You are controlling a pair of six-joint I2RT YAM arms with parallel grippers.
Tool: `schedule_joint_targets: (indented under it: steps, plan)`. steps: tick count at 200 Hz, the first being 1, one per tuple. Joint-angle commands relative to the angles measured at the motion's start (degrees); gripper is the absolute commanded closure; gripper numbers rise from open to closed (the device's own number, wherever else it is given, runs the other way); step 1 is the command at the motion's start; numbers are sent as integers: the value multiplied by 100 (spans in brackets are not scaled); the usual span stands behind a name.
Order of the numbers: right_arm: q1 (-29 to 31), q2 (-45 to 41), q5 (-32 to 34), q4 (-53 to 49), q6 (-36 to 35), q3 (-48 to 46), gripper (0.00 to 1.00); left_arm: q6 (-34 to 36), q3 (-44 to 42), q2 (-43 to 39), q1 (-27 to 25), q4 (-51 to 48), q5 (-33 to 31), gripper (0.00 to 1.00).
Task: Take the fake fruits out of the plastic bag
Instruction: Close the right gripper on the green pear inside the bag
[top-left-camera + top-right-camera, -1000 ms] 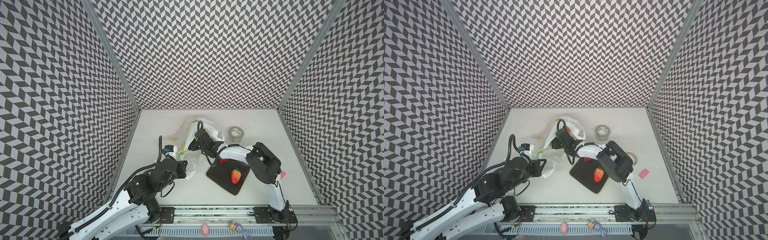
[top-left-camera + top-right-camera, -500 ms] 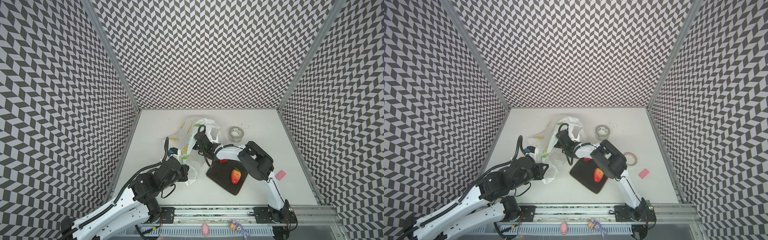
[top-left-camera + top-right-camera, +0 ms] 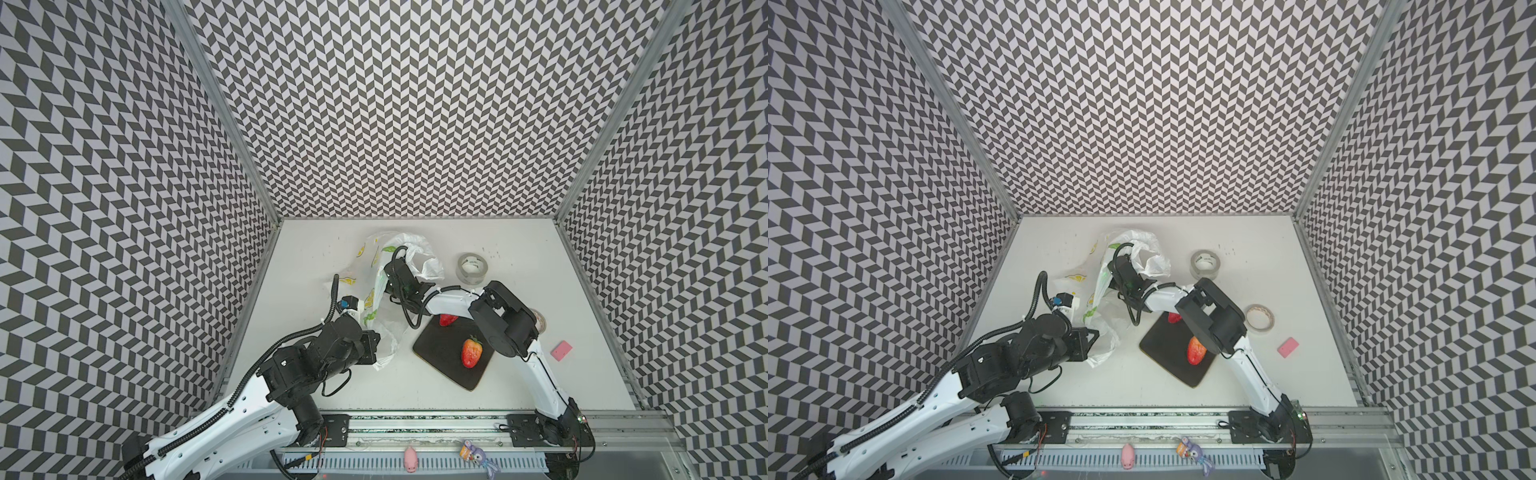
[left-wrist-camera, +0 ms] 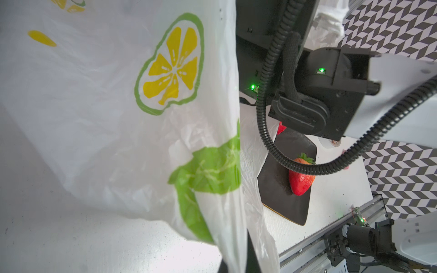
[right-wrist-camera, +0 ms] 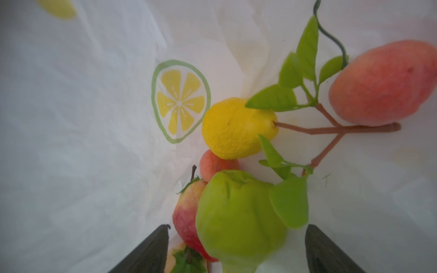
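Note:
The plastic bag (image 3: 380, 291) (image 3: 1100, 286), white with lemon prints, lies left of centre. My left gripper (image 3: 376, 347) (image 4: 237, 263) is shut on the bag's near edge and holds the film (image 4: 142, 118) taut. My right gripper (image 5: 236, 250) is inside the bag and open, its fingers (image 5: 146, 253) either side of a green pear (image 5: 236, 212) with gaps. Other fake fruits lie behind it: a yellow lemon (image 5: 234, 128), a pink-red fruit (image 5: 383, 82) on a leafy twig, and small red ones (image 5: 186, 212). Two strawberries (image 3: 471, 352) (image 3: 448, 319) lie on the black board (image 3: 440, 361).
A clear tape roll (image 3: 471, 269) stands behind the right arm, and a tan tape roll (image 3: 1258, 318) sits beside its elbow. A pink block (image 3: 561, 351) lies at the right. A pink pig (image 3: 410, 459) and a purple figure (image 3: 478, 455) sit on the front rail.
My right arm has pushed further left into the bag and its jaws have spread wider. The left gripper has drawn the bag's edge slightly toward the front.

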Motion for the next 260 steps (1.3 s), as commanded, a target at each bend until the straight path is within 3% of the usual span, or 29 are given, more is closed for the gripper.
schedule_joint_targets:
  steps: [1,90,122,162,260]
  plan:
    - [-37,266,245,84,249,274,11,116,-26,-7,-35,26,120,100]
    - [41,1216,653,-1096,447,1697,18,285,23,-113,-31,212,363,100]
    - [93,1384,667,-1329,441,1924,28,270,45,-183,-28,256,342,100]
    - [138,970,687,-1014,337,1431,53,-3,-65,-392,-28,261,29,100]
    - [224,-1082,-72,339,-76,-1039,57,-514,-383,-673,-21,656,-647,100]
